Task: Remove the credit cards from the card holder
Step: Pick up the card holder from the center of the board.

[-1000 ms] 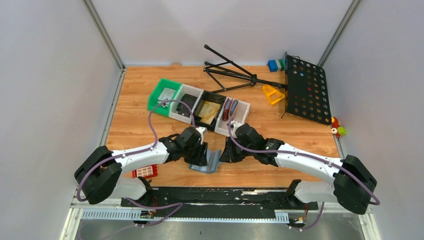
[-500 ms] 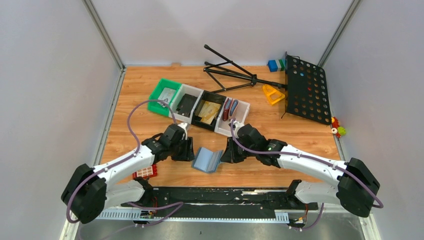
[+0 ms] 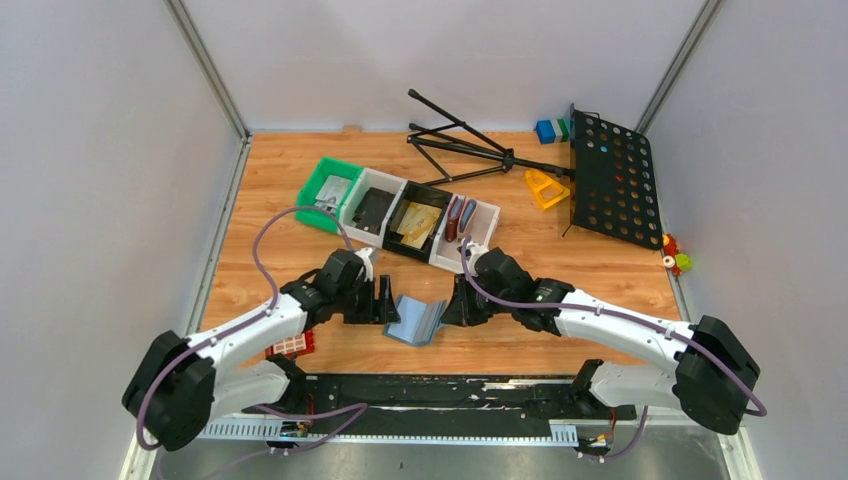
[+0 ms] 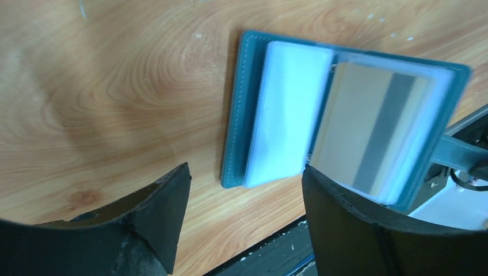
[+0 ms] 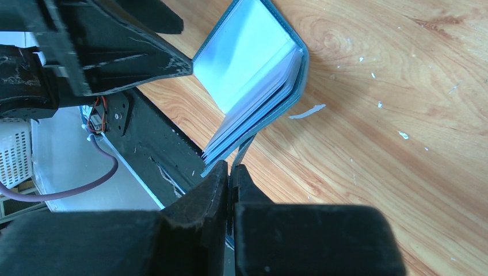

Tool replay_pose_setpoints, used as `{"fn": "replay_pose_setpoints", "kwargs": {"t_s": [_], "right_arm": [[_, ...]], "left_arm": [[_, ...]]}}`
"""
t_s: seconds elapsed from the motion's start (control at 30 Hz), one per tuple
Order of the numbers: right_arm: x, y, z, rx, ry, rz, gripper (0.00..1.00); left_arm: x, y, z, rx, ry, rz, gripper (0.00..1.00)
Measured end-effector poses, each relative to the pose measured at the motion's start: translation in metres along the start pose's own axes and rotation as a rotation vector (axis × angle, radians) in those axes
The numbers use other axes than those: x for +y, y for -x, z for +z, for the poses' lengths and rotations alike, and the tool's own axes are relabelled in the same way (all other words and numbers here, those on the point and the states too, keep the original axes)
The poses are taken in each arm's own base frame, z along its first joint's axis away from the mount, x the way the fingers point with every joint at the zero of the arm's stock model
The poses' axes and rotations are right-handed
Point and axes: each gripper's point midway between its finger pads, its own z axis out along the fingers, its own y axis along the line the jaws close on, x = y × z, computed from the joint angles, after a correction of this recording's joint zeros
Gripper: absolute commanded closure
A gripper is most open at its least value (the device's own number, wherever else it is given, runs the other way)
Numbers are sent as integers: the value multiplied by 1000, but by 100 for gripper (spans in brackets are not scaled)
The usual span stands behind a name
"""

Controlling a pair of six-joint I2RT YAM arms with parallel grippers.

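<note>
The slate-blue card holder [image 3: 418, 318] lies open on the wood near the front edge, its right half raised. In the left wrist view the card holder [image 4: 241, 115] shows light blue sleeves and a grey credit card [image 4: 374, 132] with a dark stripe in the raised half. My right gripper [image 3: 456, 306] is shut on the narrow strap of the holder's cover [image 5: 270, 115]; its jaws meet at the right gripper's tip [image 5: 231, 172]. My left gripper [image 3: 390, 300] is open and empty just left of the holder, which shows beyond the gap between the left gripper's tips [image 4: 244, 178].
A row of bins stands behind: green bin [image 3: 328, 190], white bin [image 3: 372, 208], black bin [image 3: 418, 222] with gold-tan cards, white bin [image 3: 465, 222] with a dark red and a bluish-grey wallet. A red block [image 3: 290, 343] lies front left. A black stand [image 3: 470, 150] and perforated panel [image 3: 612, 175] lie at the back.
My left gripper has drawn back to the left off the card holder, then edged slightly toward it again. The right gripper keeps hold of the strap.
</note>
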Motion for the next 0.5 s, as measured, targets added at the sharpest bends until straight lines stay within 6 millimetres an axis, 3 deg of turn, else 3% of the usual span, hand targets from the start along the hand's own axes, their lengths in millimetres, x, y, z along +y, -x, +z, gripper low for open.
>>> {"fn": "replay_pose_setpoints", "kwargs": {"t_s": [0.13,0.4,0.5], "right_arm": [[-1,-1,0,1,-1,2,100],[-19,-19,4,39,-34,18,100],[-24,-24,5,49,-45,23,100]], "left_arm": [[3,-17,13,105,2,-23,27],[-16,-17,23,163,-96,-25,31],[-21,-18,25,179,-128,-27,41]]}}
